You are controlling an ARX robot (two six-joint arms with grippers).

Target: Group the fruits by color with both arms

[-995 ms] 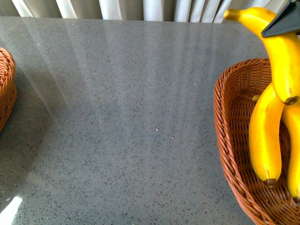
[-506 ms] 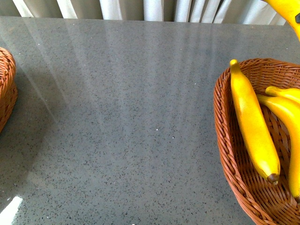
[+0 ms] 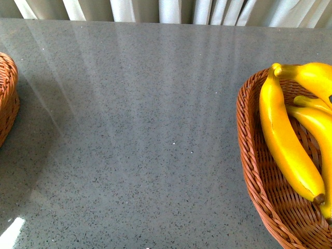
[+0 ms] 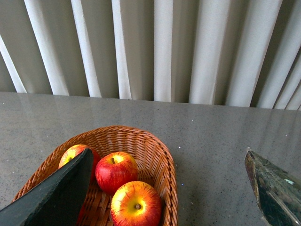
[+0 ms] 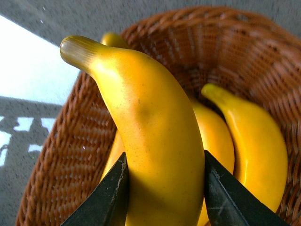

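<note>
My right gripper (image 5: 165,160) is shut on a yellow banana (image 5: 150,132) and holds it over the right wicker basket (image 5: 225,42), stem end outward. Three more bananas (image 5: 254,141) lie in that basket below it. In the front view the held banana (image 3: 311,75) is at the basket's far end, above three lying bananas (image 3: 285,140); the gripper itself is out of that view. My left gripper (image 4: 169,188) is open and empty, its fingers (image 4: 56,197) spread over the left basket (image 4: 164,160), which holds three red apples (image 4: 115,172).
The grey speckled table (image 3: 145,129) lies between the two baskets. The left basket's rim (image 3: 8,98) shows at the front view's left edge. White curtains (image 4: 160,47) hang behind the table's far edge.
The held banana rose out of the top right of the front view, then came down to the right basket's far end. The long banana in the basket shifted.
</note>
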